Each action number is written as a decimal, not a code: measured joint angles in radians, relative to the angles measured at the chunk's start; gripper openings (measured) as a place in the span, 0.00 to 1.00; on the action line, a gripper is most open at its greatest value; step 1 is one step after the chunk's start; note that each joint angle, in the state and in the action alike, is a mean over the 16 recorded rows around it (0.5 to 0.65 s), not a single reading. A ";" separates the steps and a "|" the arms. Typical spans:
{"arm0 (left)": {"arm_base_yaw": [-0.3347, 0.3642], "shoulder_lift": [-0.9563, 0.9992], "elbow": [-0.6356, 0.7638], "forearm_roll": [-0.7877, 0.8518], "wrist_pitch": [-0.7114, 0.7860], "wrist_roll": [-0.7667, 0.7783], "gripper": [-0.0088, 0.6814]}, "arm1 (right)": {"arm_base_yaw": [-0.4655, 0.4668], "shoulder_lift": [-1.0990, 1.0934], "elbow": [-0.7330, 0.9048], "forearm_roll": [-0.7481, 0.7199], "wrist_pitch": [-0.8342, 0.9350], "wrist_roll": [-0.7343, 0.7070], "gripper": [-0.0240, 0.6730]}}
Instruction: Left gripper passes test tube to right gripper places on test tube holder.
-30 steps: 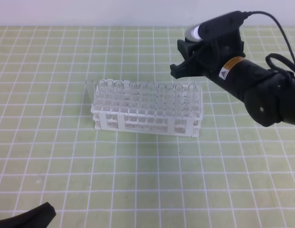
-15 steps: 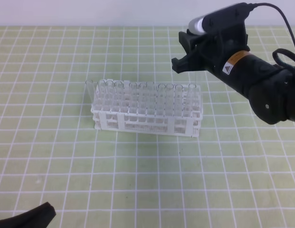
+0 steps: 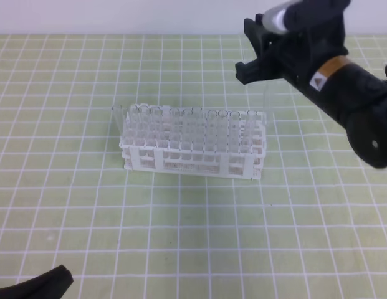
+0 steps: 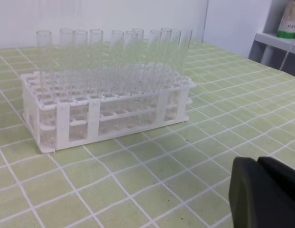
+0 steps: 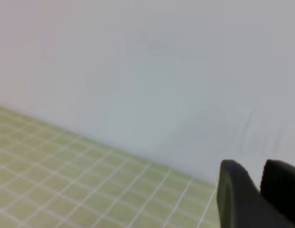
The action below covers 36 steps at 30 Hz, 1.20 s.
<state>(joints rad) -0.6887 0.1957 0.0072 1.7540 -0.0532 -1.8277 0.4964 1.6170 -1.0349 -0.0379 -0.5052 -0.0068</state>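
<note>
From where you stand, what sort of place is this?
Probably a lab-style robot test bench: a white plastic lattice rack filled with clear glass tubes stands on a green gridded mat, with a black robot arm above and white shelving alongside.

My right gripper hangs high with its jaws nearly closed on the tube. The tube is clear, faint and hard to make out. It points straight down from my fingers, its lower end just above the rack. The white lattice rack stands below and to the left of that gripper, with a row of clear tubes upright along its near side. My left gripper sits low, fingers pressed together, well short of the rack.
</note>
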 joint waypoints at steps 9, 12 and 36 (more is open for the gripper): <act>0.000 0.000 0.001 0.002 0.001 0.000 0.01 | -0.001 -0.054 0.193 0.068 -0.281 -0.063 0.16; 0.000 0.000 0.001 0.002 0.001 0.000 0.01 | -0.001 -0.062 0.245 0.082 -0.365 -0.073 0.16; 0.000 0.001 0.003 0.006 0.002 0.000 0.01 | -0.001 -0.064 0.390 0.045 -0.691 -0.062 0.16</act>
<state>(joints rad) -0.6888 0.1964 0.0106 1.7604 -0.0508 -1.8274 0.4955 1.5530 -0.6450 0.0069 -1.1965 -0.0690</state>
